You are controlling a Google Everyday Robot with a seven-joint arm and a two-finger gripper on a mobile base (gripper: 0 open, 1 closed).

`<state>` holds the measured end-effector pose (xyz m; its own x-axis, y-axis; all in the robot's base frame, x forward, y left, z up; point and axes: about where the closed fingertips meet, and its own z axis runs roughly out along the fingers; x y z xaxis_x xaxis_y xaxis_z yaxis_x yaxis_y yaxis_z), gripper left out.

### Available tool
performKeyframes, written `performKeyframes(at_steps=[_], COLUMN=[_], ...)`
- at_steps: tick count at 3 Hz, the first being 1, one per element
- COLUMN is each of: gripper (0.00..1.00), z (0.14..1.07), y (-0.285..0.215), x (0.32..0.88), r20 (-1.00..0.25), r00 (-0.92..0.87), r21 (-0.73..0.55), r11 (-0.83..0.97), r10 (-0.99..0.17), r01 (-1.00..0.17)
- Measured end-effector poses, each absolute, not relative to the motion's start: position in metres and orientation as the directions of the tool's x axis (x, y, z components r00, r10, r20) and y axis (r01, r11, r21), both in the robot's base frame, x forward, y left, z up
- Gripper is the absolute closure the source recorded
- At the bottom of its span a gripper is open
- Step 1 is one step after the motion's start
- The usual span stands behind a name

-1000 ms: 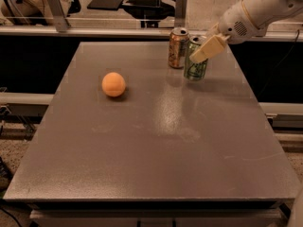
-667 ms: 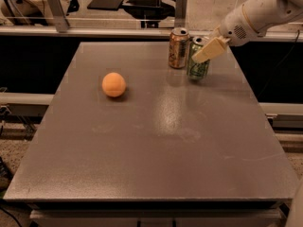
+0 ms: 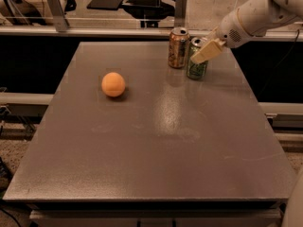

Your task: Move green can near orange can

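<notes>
The green can (image 3: 196, 66) stands upright on the grey table (image 3: 156, 141) at its far right, a small gap to the right of the orange can (image 3: 178, 48), which also stands upright. My gripper (image 3: 206, 51) reaches in from the upper right on the white arm (image 3: 251, 15). It sits at the green can's top and covers part of its upper side.
An orange ball (image 3: 113, 84) lies on the left half of the table, well apart from the cans. A rail and a glass pane run behind the table's far edge, with chairs beyond. The table's right edge is close to the cans.
The arm has shifted only slightly at the green can. Both cans and the ball stay where they were.
</notes>
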<state>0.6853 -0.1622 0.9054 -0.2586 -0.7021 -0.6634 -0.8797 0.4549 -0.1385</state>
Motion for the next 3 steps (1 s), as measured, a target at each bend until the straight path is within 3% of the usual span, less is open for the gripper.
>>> performKeyframes(at_steps=[1, 2, 3], gripper=[0.15, 0.0, 0.0], z=[0.9019, 0.8995, 0.8994], y=[-0.1595, -0.1574, -0.1573], x=[0.6911, 0.6916, 0.6916], r20=[-0.656, -0.656, -0.656], r00=[-0.252, -0.252, -0.252], r21=[-0.146, -0.142, -0.142], r11=[0.447, 0.444, 0.444], r10=[-0.711, -0.712, -0.712], r01=[-0.883, -0.885, -0.885])
